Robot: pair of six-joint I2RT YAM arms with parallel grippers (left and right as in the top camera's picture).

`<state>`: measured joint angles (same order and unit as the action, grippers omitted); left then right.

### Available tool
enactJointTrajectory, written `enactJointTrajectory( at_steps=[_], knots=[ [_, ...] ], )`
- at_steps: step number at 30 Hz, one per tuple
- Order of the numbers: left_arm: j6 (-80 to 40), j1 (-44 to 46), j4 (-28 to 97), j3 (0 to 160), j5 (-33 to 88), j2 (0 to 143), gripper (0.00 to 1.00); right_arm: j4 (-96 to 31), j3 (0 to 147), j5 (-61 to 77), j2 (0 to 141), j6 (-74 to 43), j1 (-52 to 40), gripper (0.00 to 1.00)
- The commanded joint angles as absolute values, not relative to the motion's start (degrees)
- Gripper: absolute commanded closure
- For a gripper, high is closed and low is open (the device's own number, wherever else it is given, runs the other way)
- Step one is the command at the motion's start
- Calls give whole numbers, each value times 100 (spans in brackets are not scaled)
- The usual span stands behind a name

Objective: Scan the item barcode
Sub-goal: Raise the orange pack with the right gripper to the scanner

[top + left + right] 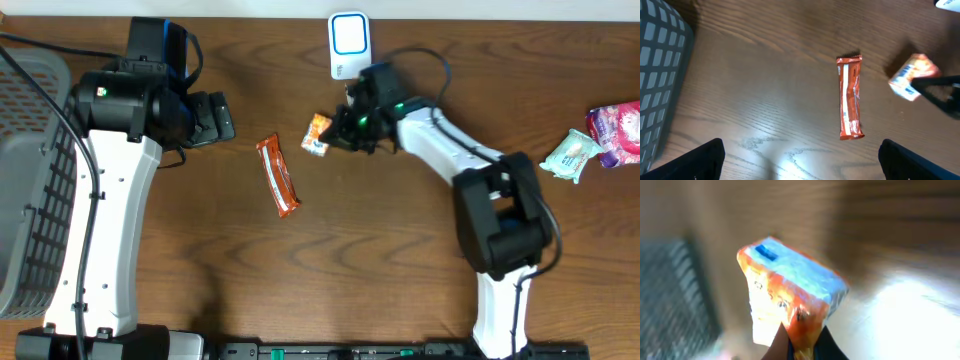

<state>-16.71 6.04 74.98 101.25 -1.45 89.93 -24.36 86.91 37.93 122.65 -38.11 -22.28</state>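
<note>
My right gripper (802, 347) is pinched shut on the bottom edge of the small orange-and-white crinkly plastic packet (790, 287), whose long axis stands up out of my fingers. From overhead, above the dark wooden tabletop (400, 250), the white blue-rimmed scanner block (348, 42) lies near, at about one o'clock from the packet. My arm is the nearer one. My left gripper (222, 120) hangs spread, well apart at nine o'clock.

orange packet (790, 300) between fingers (776, 346)
</note>
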Motion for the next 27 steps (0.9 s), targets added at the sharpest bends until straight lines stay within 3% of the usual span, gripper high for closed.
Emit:
enactJointTrajectory(
  at_steps=[1,6,15,25,27],
  knots=[
    [-1719,585,7520,10116,-150,9032,2,-2427,8698,6657,11869,-1216,-2012,99],
    [-1719,585,7520,10116,-150,9032,2,-2368,8694,8925,11872,32,-1715,99],
    [-1719,585,7520,10116,-150,9032,2,-2331,8694,8945,11872,36,-1756,99],
    [-1719,585,7520,10116,-150,9032,2,-1977,8696,7164,11872,-1181,-2259,99],
    [-1719,585,7520,10116,-152,9032,2,-1855,8764,6200,11858,-2276,-2283,99]
  ],
)
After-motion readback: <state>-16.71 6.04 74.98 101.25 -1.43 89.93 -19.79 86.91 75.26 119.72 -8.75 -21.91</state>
